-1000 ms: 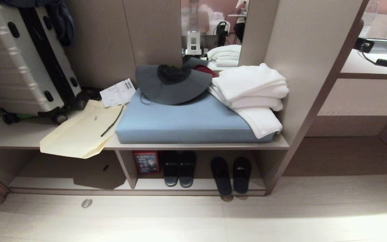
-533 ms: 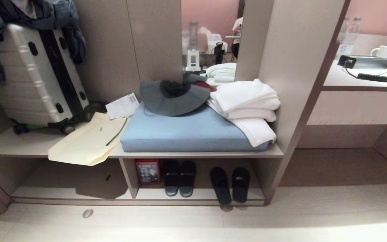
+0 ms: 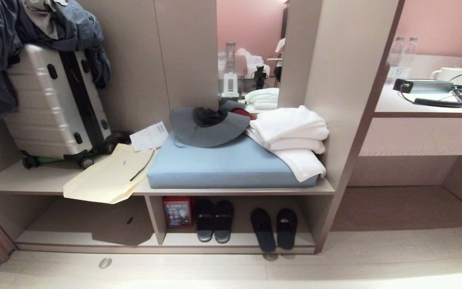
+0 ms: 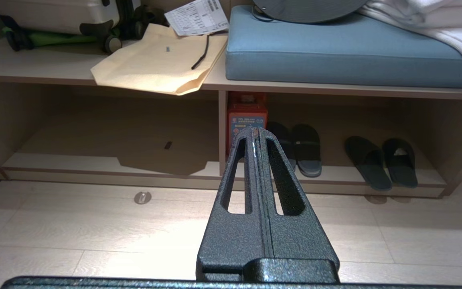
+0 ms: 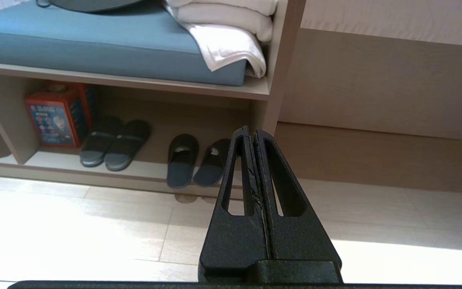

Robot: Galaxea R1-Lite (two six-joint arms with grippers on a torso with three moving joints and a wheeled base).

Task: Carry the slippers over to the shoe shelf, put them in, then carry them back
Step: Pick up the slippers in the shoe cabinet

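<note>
The slippers (image 3: pixel 274 228) are parked in the shoe shelf (image 3: pixel 231 240), right of the divider, heels poking past the front edge. In the right wrist view one slipper is partly hidden behind the right claw (image 5: pixel 252 134). Both it and the left claw (image 4: pixel 256 132) are clenched shut on nothing, held over the floor (image 3: pixel 335 269).

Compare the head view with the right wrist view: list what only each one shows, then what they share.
Only the head view: the silver hard-shell suitcase, the cream paper bag, and the desk top with water bottles.

Only the right wrist view: the shut right gripper, hanging above the pale floor.

Both: the black-banded slide slippers in the beige shoe shelf, the blue seat cushion, the folded white towels, and the red box.
</note>
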